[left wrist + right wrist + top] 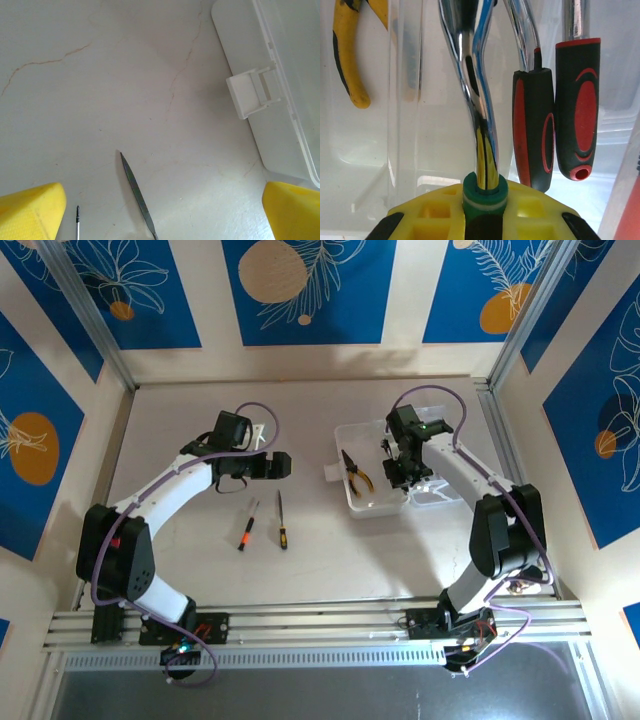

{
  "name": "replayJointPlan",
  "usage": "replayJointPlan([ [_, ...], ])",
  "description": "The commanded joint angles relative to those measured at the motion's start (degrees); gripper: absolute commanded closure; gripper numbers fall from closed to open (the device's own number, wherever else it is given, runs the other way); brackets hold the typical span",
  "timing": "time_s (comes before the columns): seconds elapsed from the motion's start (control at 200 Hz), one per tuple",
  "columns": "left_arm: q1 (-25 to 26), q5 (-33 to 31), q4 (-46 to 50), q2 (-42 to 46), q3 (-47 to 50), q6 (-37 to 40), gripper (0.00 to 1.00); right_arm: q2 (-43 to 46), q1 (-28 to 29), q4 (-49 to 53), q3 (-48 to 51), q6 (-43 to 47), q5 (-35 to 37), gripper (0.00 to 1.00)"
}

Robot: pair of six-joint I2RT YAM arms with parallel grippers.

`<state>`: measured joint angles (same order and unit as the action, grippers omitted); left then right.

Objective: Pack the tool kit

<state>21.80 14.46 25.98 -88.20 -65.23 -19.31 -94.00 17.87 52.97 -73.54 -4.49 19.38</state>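
The right end effector (485, 217) is clenched on a shiny metal tool (479, 100) that has a green ring around it. The tool is seen sticking out from between the yellow fingers (535, 215). Just to its right, two red and black handles (532, 130) are seen side by side. A yellow pliers handle (347, 65) is seen far to the left. All of these are seen against the clear case (420, 150).

From above, the right end effector (398, 472) is seen over the clear case (372, 502), which is set on the desk (320, 570) in front of the right arm. The pliers (355, 472) are seen in the left part of the case. A white handle (330, 472) is seen on the case's left side.

The left end effector (162, 212) is released, and its yellow fingers (30, 212) are spread wide above the desk. A corner of the case and its white handle (250, 92) are seen ahead of it.

From above, the left end effector (278, 465) is seen to the left of the case, not touching it. Two tools are seen lying on the desk near it: an orange screwdriver (245, 530) and a black file (283, 525). They are laid side by side, not touching, and apart from the case.
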Motion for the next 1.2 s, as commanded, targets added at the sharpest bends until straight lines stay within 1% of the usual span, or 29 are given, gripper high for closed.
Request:
replayJointPlan([
  [0.0, -0.33, -0.14, 0.22, 1.54, 0.01, 1.12, 0.0, -2.99, -0.49, -7.22, -2.11, 1.3, -1.46, 1.0],
  [0.335, -0.33, 0.04, 0.27, 1.28, -0.46, 1.29, 0.0, -7.47, -0.8, -3.72, -7.58, 2.96, -0.69, 1.0],
  [0.555, -0.44, -0.04, 0.32, 1.12, -0.51, 1.47, 0.0, -10.04, -1.49, -1.37, -10.92, 1.65, 0.37, 1.0],
  [0.805, -0.71, 0.04, 0.28, 1.15, -0.27, 1.47, 0.0, -10.34, -2.32, 1.49, -12.25, -2.1, 4.14, 1.0],
  [0.96, -0.88, 0.04, 0.33, 1.15, -0.17, 1.47, 0.0, -8.61, -1.96, 0.89, -11.39, -1.6, 2.84, 1.0],
  [0.985, -0.85, 0.08, 0.36, 1.17, -0.16, 1.47, 0.0, -8.16, -1.84, 0.61, -11.21, -1.37, 2.42, 0.95],
  [1.051, -0.97, -0.04, 0.45, 1.24, -0.08, 1.56, 0.0, -7.28, -1.74, 0.23, -10.76, -0.97, 0.52, 0.73],
  [1.101, -0.97, -0.13, 0.51, 1.44, 0.08, 1.56, 0.0, -6.57, -1.63, 0.01, -10.52, -1.13, -0.48, 0.61],
  [1.141, -0.92, -0.3, 0.58, 1.54, 0.23, 1.63, 0.0, -6.12, -1.6, -0.22, -10.24, -1.22, -1.08, 0.54],
  [1.196, -1.05, -0.56, 0.9, 1.78, 0.39, 1.73, 0.0, -5.53, -1.52, -0.38, -9.79, -1.48, -1.34, 0.49],
])
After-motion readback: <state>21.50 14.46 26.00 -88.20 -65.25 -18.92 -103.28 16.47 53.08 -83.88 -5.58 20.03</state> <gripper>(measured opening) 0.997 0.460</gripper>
